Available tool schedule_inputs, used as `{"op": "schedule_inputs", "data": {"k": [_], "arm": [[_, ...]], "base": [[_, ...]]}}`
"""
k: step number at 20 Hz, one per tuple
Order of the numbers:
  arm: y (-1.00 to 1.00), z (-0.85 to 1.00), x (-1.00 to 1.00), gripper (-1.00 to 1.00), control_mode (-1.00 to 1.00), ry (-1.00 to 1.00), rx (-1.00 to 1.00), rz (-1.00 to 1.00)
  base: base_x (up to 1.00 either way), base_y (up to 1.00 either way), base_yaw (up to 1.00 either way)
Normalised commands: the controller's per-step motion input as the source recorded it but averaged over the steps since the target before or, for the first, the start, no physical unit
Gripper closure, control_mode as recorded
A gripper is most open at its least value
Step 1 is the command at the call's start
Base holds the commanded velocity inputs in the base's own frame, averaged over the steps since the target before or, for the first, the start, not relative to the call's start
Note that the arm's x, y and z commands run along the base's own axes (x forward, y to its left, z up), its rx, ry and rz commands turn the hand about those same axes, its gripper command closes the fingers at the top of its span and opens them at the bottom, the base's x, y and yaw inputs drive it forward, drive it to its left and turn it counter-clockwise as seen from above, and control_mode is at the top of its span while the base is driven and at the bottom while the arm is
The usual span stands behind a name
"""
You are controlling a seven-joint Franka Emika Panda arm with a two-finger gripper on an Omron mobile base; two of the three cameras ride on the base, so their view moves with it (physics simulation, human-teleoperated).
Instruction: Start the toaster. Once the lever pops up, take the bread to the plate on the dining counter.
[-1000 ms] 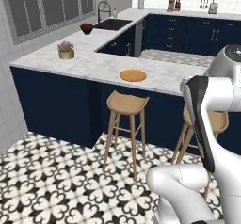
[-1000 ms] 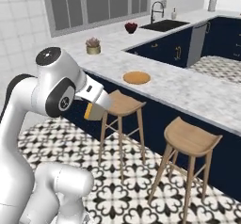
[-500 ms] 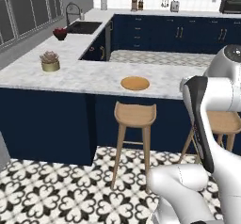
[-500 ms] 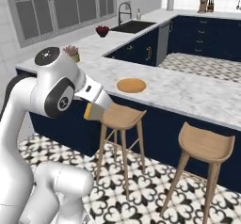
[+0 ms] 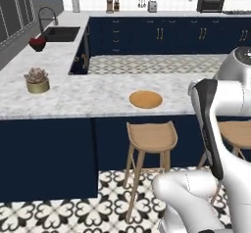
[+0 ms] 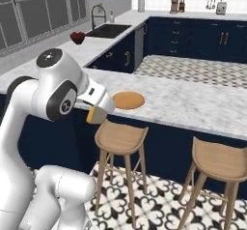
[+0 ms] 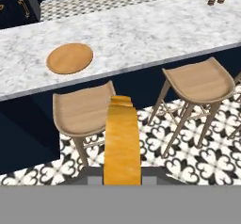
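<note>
Navy kitchen: marbled dining counter (image 5: 93,97) bears the plate (image 5: 145,99); gripper (image 7: 122,173) clamps the bread (image 7: 121,145).

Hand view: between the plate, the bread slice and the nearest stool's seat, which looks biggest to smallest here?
1. Stool seat, widest of the three.
2. Bread, held between the gripper's fingers; it sits right at the camera, so its look is inflated.
3. Plate on the dining counter.

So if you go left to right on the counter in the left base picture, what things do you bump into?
Red bowl → potted succulent → plate, all on the dining counter.
</note>
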Motion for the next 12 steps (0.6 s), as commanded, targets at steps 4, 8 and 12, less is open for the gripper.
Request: {"op": "schedule_inputs", "data": {"k": [4,8,12], "arm": [[0.00,0.00,0.00,1.00,1.00,0.00,0.00,0.00],[0.00,0.00,0.00,1.00,1.00,0.00,0.00,0.00],[0.00,0.00,0.00,1.00,1.00,0.00,0.00,0.00]], "base": [[0.74,0.49,-0.08],[0.83,0.25,0.03],[0.96,0.01,0.03]]}}
